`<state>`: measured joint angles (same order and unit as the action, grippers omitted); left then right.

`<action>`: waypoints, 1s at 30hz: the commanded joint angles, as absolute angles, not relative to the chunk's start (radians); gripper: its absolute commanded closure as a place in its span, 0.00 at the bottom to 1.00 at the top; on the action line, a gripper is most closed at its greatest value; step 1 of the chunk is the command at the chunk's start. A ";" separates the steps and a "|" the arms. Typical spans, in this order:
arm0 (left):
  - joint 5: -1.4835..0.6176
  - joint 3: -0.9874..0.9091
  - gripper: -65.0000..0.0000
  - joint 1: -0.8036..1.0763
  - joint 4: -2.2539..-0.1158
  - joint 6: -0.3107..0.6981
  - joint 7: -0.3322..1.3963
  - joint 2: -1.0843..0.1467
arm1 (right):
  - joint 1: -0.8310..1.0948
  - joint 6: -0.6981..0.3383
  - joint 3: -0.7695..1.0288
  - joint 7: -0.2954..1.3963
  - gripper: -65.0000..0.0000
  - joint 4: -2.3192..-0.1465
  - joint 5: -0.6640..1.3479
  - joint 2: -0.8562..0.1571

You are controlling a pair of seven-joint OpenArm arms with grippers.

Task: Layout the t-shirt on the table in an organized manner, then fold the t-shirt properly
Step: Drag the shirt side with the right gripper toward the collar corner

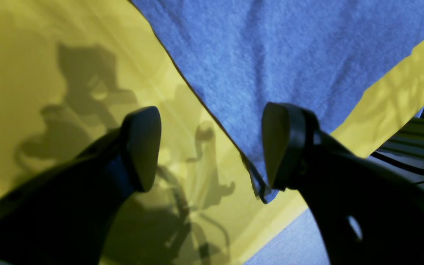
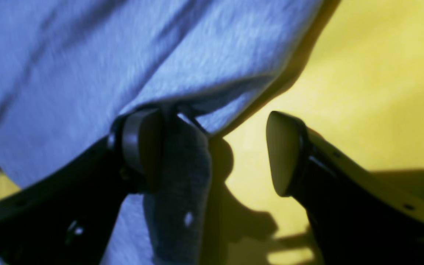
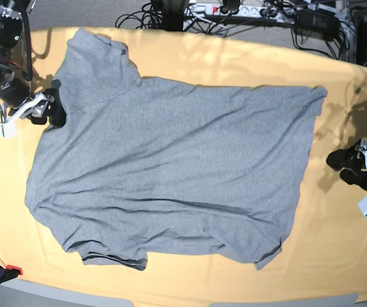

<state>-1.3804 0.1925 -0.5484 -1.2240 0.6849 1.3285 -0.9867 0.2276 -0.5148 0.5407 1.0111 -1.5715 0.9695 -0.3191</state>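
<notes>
Lying lengthwise between both released claws, the t-shirt [image 3: 171,173] touches the right claw [image 3: 49,109] at its sleeve, while the left claw [image 3: 350,167] hangs beside its hem.

The t-shirt [image 3: 171,173] lies spread across the bench [image 3: 337,256], reaching near its left edge, well short of its right edge.

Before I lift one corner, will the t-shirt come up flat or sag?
Likely sag: the t-shirt lies limp with soft creases on the table. In the right wrist view a fold droops beside the open right gripper, so it is floppy. Thin knit, probably light; dragging it may bunch it.
</notes>
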 commanded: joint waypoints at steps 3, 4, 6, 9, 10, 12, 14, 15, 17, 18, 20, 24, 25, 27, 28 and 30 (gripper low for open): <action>-1.399 0.179 0.33 -0.574 -1.234 0.683 1.320 -1.015 | 0.224 -0.526 0.545 1.017 0.30 -1.581 1.023 -0.288; -1.399 0.179 0.33 -0.574 -1.234 0.683 1.323 -1.014 | 0.224 -0.538 0.545 1.018 0.30 -1.581 1.031 -0.269; -1.399 0.179 0.33 -0.574 -1.234 0.683 1.324 -1.014 | 0.224 -0.547 0.545 1.017 0.30 -1.581 1.040 -0.233; -1.399 0.179 0.33 -0.574 -1.234 0.683 1.324 -1.014 | 0.224 -0.558 0.543 1.013 0.32 -1.581 1.039 -0.197; -1.399 0.179 0.33 -0.574 -1.234 0.683 1.324 -1.014 | 0.224 -0.567 0.543 1.013 0.35 -1.581 1.038 -0.195; -1.399 0.179 0.33 -0.574 -1.234 0.683 1.324 -1.014 | 0.222 -0.593 0.543 1.013 0.50 -1.581 1.010 -0.197; -1.399 0.179 0.33 -0.574 -1.234 0.683 1.324 -1.015 | 0.218 -0.612 0.543 1.013 0.74 -1.581 0.968 -0.204; -1.399 0.179 0.33 -0.574 -1.234 0.683 1.324 -1.014 | 0.218 -0.620 0.545 1.013 0.86 -1.581 0.960 -0.207; -1.399 0.179 0.33 -0.574 -1.234 0.683 1.324 -1.014 | 0.218 -0.629 0.545 1.017 1.00 -1.581 0.960 -0.215; -1.399 0.179 0.33 -0.574 -1.234 0.683 1.324 -1.014 | 0.218 -0.629 0.546 1.025 1.00 -1.582 0.960 -0.219; -1.399 0.179 0.33 -0.574 -1.234 0.684 1.324 -1.014 | 0.218 -0.629 0.553 1.041 1.00 -1.584 0.960 -0.226; -1.399 0.179 0.33 -0.574 -1.234 0.684 1.324 -1.014 | 0.220 -0.629 0.615 1.059 1.00 -1.616 0.926 -0.230; -1.399 0.179 0.33 -0.574 -1.234 0.684 1.324 -1.014 | 0.219 -0.629 0.640 1.059 1.00 -1.631 0.912 -0.231; -1.399 0.179 0.33 -0.574 -1.234 0.684 1.324 -1.014 | 0.224 -0.617 0.690 1.063 1.00 -1.666 0.907 -0.231; -1.399 0.179 0.33 -0.574 -1.234 0.683 1.324 -1.014 | 0.231 -0.613 0.710 1.069 1.00 -1.686 0.907 -0.231; -1.399 0.179 0.33 -0.574 -1.234 0.683 1.324 -1.014 | 0.255 -0.606 0.735 1.069 1.00 -1.722 0.883 -0.231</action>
<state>-1.3808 0.1925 -0.5488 -1.2240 0.6849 1.3350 -0.9867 0.2600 -0.6014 0.7296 1.0832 -1.7065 0.8696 -0.2157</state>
